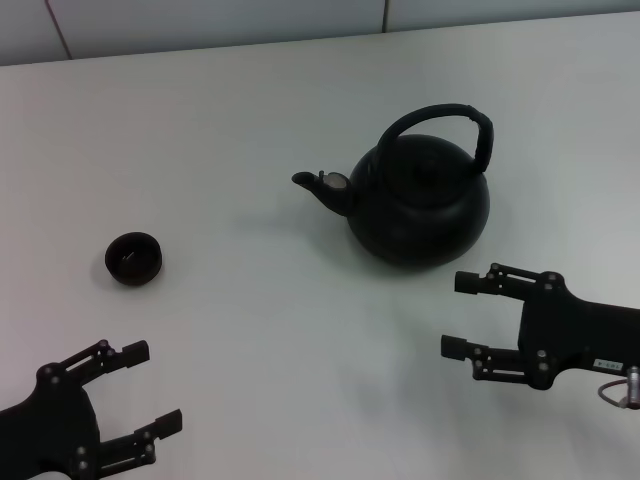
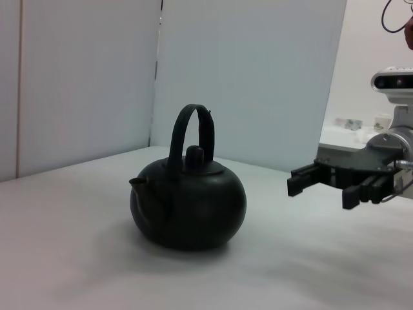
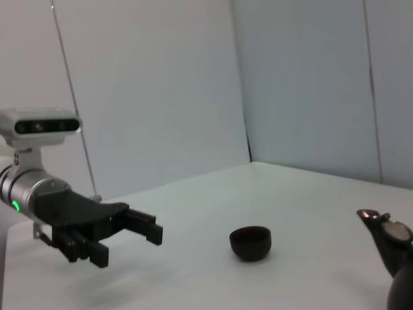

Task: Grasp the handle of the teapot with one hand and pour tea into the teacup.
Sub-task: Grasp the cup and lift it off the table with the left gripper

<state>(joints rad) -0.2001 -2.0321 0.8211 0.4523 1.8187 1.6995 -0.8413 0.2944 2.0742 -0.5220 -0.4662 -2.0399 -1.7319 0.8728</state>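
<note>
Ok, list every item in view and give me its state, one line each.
teapot: upright on the table, lid on, spout toward the teacup, not held.
handle: raised over the lid, ungrasped.
teacup: upright on the table, apart from the teapot; contents cannot be told.
left gripper: open, holding nothing, near the teacup.
right gripper: open, holding nothing, beside the teapot.

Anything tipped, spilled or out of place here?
Nothing stands out. The teapot sits upright, lid on; the teacup stands upright, apart. No spill on the table. Both claws, left and right, are open.
</note>
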